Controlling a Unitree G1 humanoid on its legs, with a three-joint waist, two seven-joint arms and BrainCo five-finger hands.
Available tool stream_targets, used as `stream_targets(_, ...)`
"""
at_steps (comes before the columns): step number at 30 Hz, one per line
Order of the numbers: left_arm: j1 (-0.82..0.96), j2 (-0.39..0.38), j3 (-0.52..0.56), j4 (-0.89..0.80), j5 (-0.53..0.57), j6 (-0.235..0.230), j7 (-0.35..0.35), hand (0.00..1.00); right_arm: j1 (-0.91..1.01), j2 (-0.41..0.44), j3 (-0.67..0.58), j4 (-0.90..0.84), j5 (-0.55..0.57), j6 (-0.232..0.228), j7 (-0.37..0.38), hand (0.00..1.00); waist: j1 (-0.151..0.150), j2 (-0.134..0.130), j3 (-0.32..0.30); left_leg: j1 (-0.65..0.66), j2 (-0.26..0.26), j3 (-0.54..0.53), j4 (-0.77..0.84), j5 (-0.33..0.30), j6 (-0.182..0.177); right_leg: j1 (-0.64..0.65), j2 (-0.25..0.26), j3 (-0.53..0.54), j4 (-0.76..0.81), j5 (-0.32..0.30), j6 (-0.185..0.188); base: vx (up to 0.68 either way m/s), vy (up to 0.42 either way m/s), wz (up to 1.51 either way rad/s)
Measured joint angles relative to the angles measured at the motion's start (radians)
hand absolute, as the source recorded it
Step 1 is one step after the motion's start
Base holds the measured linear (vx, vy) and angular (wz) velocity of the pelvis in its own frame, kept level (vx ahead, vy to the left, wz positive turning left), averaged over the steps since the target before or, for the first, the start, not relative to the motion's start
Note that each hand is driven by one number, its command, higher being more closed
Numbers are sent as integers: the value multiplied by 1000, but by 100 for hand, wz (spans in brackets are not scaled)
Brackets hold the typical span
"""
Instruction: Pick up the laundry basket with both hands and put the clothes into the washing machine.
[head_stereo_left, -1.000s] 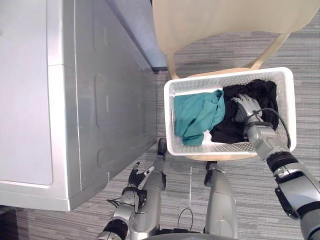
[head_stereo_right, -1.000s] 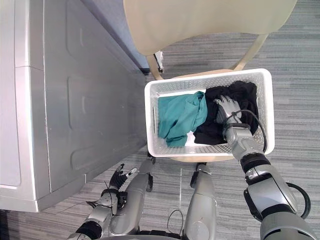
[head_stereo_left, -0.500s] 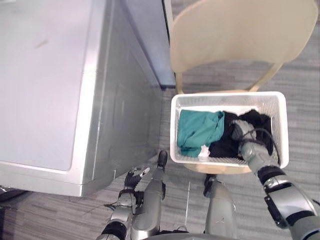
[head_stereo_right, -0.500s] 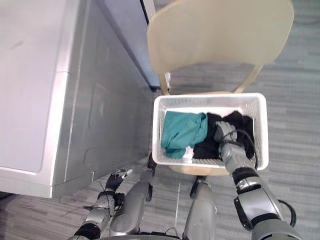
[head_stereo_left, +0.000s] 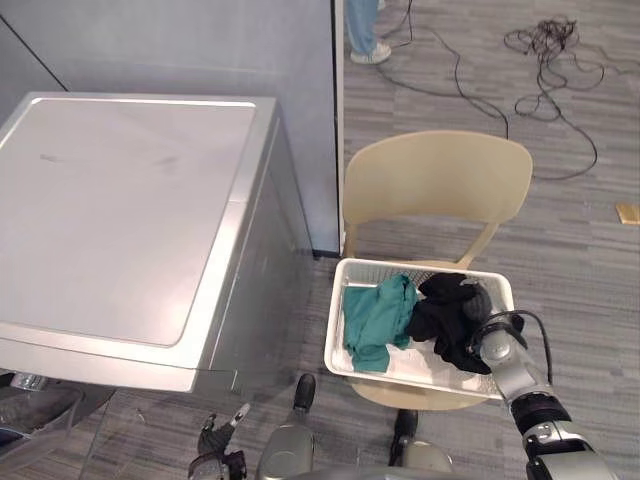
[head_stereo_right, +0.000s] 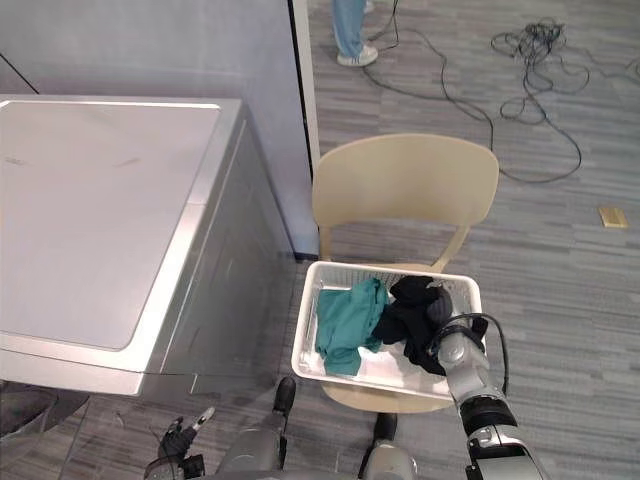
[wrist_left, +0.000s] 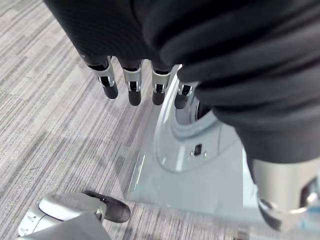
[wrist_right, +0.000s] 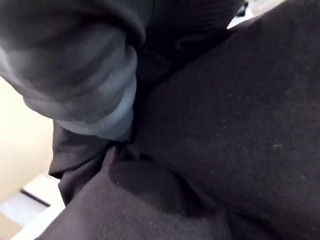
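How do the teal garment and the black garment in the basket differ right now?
The teal garment lies flatter on the basket's left side; the black garment is bunched higher on the right. The right hand is on the black one; nothing touches the teal one. Both are inside the basket on the chair.

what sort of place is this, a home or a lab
Probably a lab or office test space, not a home: loose cables on grey carpet, a washing machine beside a partition, a laundry basket on a chair.

Beige chair (head_stereo_left: 437, 180) on grey floor (head_stereo_left: 590, 260); white basket (head_stereo_left: 370, 264) on seat; washing machine (head_stereo_left: 130, 220) beside.
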Motion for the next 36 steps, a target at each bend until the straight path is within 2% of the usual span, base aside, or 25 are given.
stream_targets(4,35,6,117,-19,-46,1,1,0,8,0,-48,-94,0,-5,-3,100,5,-7,-27,33,-3,-7,-15,-1,1,38,1,-2,-29,9,3,8,3,1)
stream_targets(6,69,6,197,-103,-91,0,1,0,28,0,-79,-172,0,-5,-4,100,9,-12,-56,35,-2,-7,-19,-2,2,44,3,-2,-42,10,4,0,0,0)
stream_targets(8,112,5,302,-255,-121,-2,8,0,47,2,-115,-260,-1,-6,-5,100,11,-20,-82,50,8,-5,-37,-2,1,57,11,1,-60,11,5,34,-35,-6)
stream_targets(13,147,-15,512,-729,-99,-17,96,0,52,3,-255,-494,-11,-13,-49,100,21,-28,-124,66,12,16,-37,-7,0,72,17,7,-70,14,0,22,-18,-6)
stream_targets(14,148,-15,530,-777,-92,-17,110,0,52,3,-265,-521,-11,-14,-53,100,26,-29,-132,68,12,19,-37,-9,1,72,17,10,-71,15,0,17,-9,-11)
stream_targets(17,113,-5,570,-1037,-30,-61,208,0,16,-1,-286,-642,-12,-19,-97,100,38,-29,-154,89,12,27,-37,-12,1,91,18,18,-81,22,-3,8,-8,-7)
stream_targets(20,57,37,521,-1194,-31,-92,250,0,-45,-5,-246,-695,-11,-21,-114,100,38,-31,-165,113,13,44,-38,-28,1,104,18,32,-86,20,-3,-47,-2,-16)
stream_targets(23,-17,123,383,-1359,-28,-128,264,0,-133,-39,-181,-715,-7,-47,-125,100,36,-39,-179,115,13,67,-39,-30,2,103,17,50,-94,17,1,-38,6,-18)
stream_targets(26,-116,206,250,-1405,12,-163,256,0,-223,-60,-123,-715,25,-66,-136,100,33,-40,-182,124,11,78,-39,-29,3,102,16,65,-93,25,2,-11,8,-16)
stream_targets(31,-229,300,59,-1372,8,-179,186,0,-322,-89,-65,-699,92,-78,-134,100,33,-38,-183,136,12,99,-41,-25,8,102,17,86,-93,37,2,6,-3,-13)
stream_targets(33,-320,330,-37,-1286,4,-181,142,0,-376,-89,-39,-677,129,-80,-133,100,30,-36,-184,139,12,107,-40,-25,8,101,17,92,-92,39,1,13,-3,-8)
stream_targets(36,-455,336,-153,-1127,-25,-175,114,0,-444,-67,8,-646,176,-85,-133,100,28,-36,-184,148,14,132,-41,-25,8,86,18,119,-77,39,1,-9,0,-22)
